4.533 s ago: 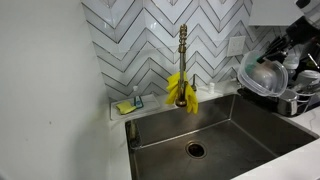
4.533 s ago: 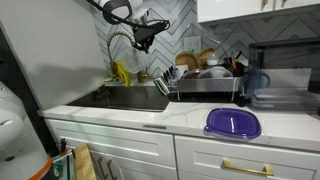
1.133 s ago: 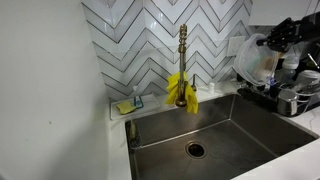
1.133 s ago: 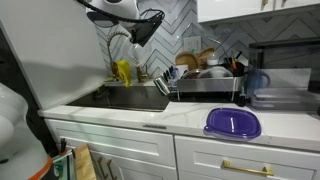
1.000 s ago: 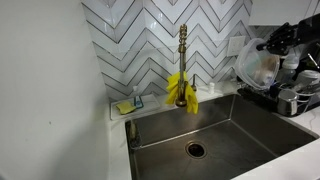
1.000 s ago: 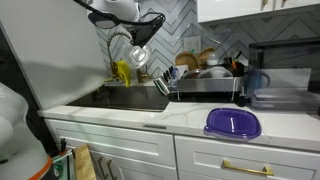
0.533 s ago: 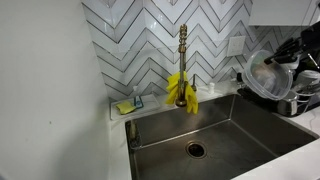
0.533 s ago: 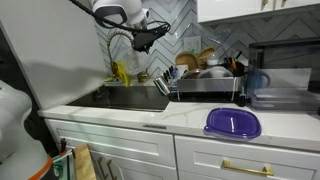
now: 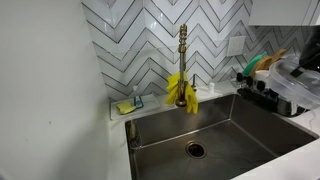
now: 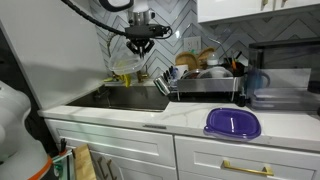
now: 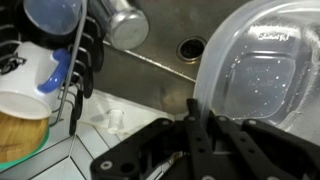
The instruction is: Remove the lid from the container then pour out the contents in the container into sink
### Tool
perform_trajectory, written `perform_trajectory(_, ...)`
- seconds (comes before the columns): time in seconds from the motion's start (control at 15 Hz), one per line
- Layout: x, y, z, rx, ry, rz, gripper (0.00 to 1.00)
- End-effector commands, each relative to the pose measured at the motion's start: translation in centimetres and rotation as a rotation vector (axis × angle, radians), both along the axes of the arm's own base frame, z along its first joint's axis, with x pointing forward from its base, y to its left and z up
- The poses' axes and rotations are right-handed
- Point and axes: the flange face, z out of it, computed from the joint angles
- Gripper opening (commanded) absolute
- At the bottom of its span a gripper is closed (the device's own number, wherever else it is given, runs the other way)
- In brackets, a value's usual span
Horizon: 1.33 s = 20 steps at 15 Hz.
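My gripper is shut on the rim of a clear plastic container. The wrist view looks down past it into the stainless-steel sink with its round dark drain. In an exterior view the gripper hangs high over the sink with the container under it. In an exterior view the container shows at the right edge, above the sink. The purple lid lies on the counter, well away from the sink.
A tall faucet draped with yellow gloves stands behind the basin. A sponge holder sits at the back corner. A dish rack full of cups and dishes stands beside the sink.
The gripper has turned and moved along the sink with the container. The container was tilted with its opening showing and now hangs lower, toward the frame's edge in one exterior view.
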Motion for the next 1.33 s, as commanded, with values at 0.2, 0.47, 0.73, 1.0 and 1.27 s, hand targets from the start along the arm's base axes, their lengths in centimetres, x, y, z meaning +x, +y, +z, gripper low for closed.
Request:
perform_trajectory(0.2,-0.8,-3.1,-0.1,-0.135,0.130,-0.074,0.05)
perform_trajectory(0.47,-0.8,-3.7,-0.1,-0.176,0.142,-0.095,0.01)
perform_trajectory(0.73,0.4,-9.8,-1.1,-0.263,0.170,-0.260,0.01)
perform_trajectory(1.0,0.0,-19.6,-0.6,-0.353,0.141,-0.464,0.01)
perform_trajectory(1.27,-0.6,-23.0,-0.6,-0.317,0.140,-0.510,0.05)
